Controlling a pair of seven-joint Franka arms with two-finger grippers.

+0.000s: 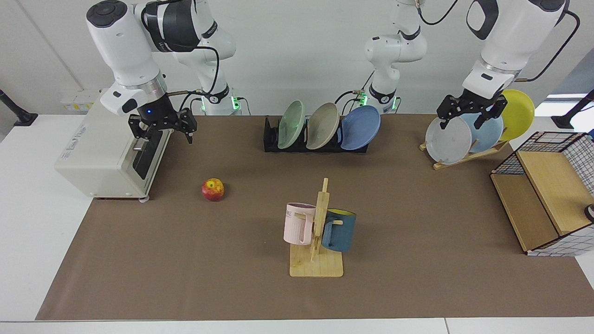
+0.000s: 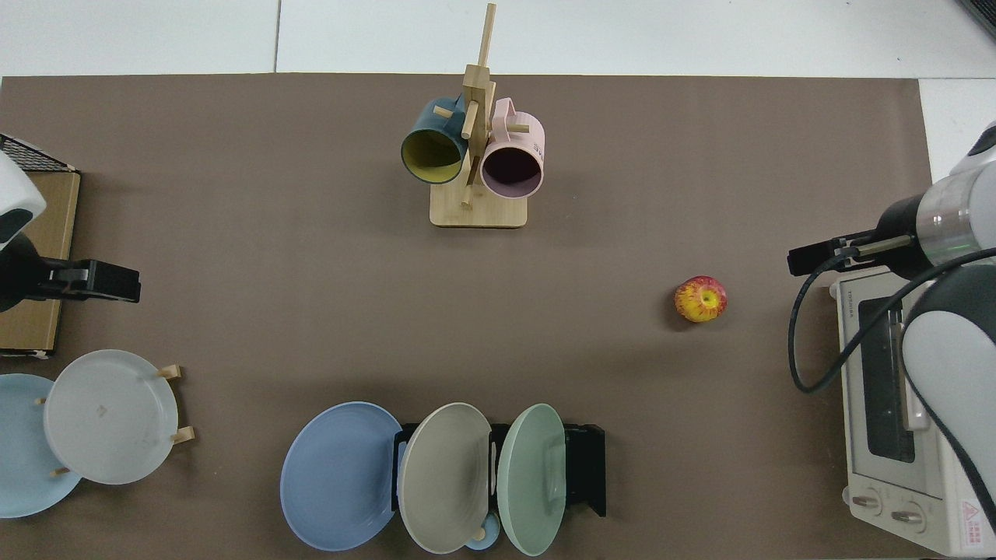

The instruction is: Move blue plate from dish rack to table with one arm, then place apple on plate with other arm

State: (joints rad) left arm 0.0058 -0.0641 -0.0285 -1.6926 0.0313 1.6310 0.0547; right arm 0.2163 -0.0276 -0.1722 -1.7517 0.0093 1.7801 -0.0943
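Three plates are leaning in the dish rack at the far side of the table: the blue plate at one end, a beige plate in the middle, a green plate at the other end. Neither gripper is touching it. The left gripper is hanging well apart from it, in front of the grey plate on the wooden plate stand, its fingers spread. The right gripper is hovering with jaws also parted beside the white toaster oven, and the apple is sitting on the brown mat nearby, below and apart from those jaws. From above, the oven's top edge is showing lettering that probably reads "TOSHIBA". The pink mug on the mug tree is carrying writing too small to read.
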